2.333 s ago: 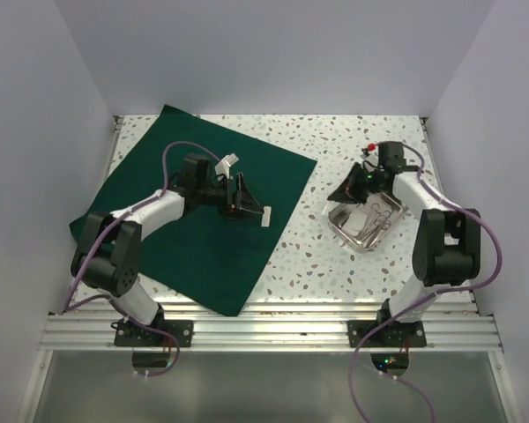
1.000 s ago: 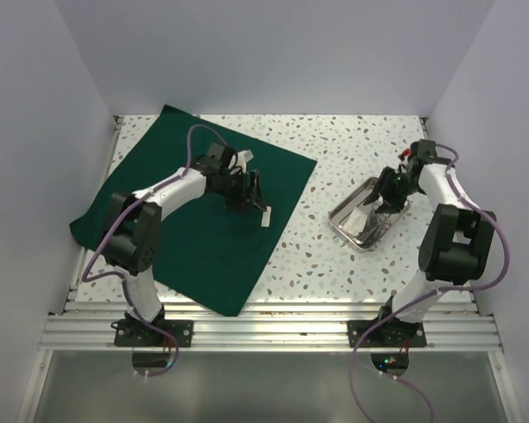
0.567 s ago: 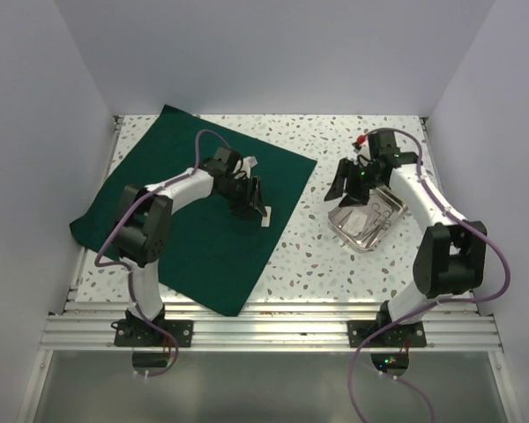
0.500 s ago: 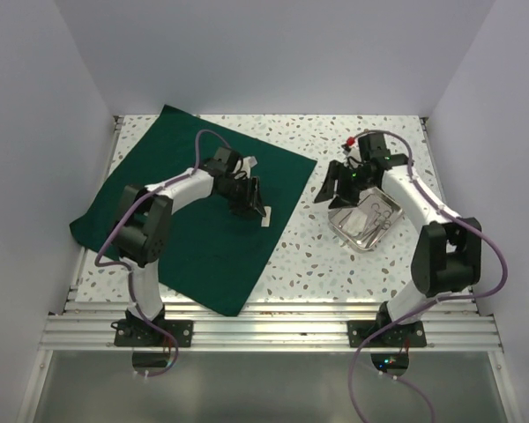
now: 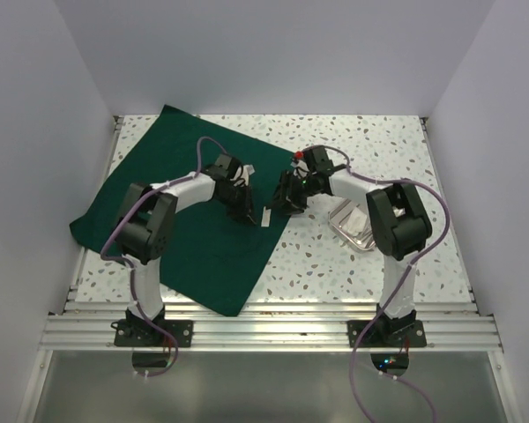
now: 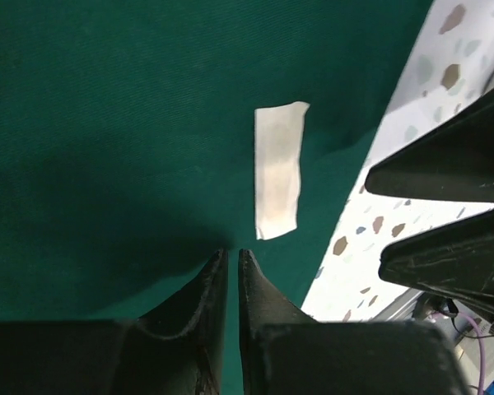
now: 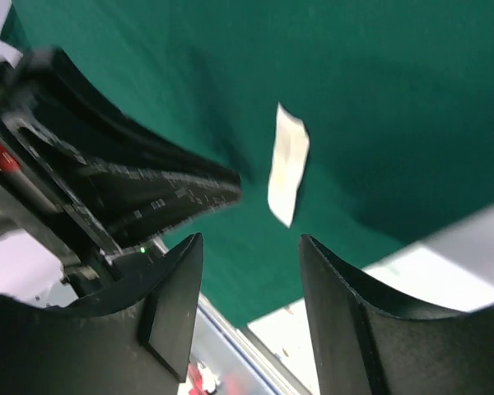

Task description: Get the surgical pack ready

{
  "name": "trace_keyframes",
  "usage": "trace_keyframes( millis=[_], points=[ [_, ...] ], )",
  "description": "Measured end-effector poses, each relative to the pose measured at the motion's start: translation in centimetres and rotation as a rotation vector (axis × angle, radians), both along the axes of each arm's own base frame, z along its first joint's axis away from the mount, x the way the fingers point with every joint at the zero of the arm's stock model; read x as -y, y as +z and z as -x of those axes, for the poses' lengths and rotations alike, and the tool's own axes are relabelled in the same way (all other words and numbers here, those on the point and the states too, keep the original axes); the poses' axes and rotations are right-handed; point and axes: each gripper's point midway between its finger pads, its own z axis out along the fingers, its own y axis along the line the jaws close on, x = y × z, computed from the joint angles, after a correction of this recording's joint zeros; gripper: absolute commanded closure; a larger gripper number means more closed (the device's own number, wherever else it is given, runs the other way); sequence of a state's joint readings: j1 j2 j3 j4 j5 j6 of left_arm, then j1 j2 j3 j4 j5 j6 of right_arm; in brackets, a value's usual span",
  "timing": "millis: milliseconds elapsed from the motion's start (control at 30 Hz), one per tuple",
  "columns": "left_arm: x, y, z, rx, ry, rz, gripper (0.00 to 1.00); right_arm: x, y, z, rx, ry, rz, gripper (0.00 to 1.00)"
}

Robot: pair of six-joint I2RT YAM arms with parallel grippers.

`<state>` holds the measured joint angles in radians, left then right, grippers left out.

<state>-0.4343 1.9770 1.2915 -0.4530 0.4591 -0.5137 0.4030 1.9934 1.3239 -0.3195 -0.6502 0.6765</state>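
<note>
The large dark green cloth sheet (image 5: 185, 238) of the surgical pack lies spread flat on the left of the speckled white tabletop (image 5: 335, 273), seemingly laid out as a wrap. A small white rectangular strip (image 6: 277, 169) rests near its right edge. Just beside the strip, the left gripper (image 6: 233, 255) hangs low, jaws pinched to a thin slit, nothing visibly between them. The right gripper (image 7: 251, 243) reaches across with jaws wide, framing the strip, probably to take it. The shiny steel tray (image 5: 346, 231) sits off the cloth, to the right.
</note>
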Motion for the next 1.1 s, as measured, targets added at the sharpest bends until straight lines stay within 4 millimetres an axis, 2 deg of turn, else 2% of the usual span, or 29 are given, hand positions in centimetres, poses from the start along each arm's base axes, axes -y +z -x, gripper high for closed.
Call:
trace_keyframes(
  millis=[333,567,1100],
  points=[
    [-0.4,-1.1,0.3,-0.023,0.008,-0.020,0.92,-2.1,-0.5,-0.7,0.018,0.001,-0.030,0.55],
    [-0.4,-1.1,0.4,-0.028,0.014,-0.019,0.93,-2.1,-2.5,0.1,-0.015,0.006,-0.013,0.61],
    [-0.5,-1.2,0.3,-0.039,0.024,-0.002,0.95,-2.2,-3.7,0.8,-0.011,0.027,0.021,0.60]
  ],
)
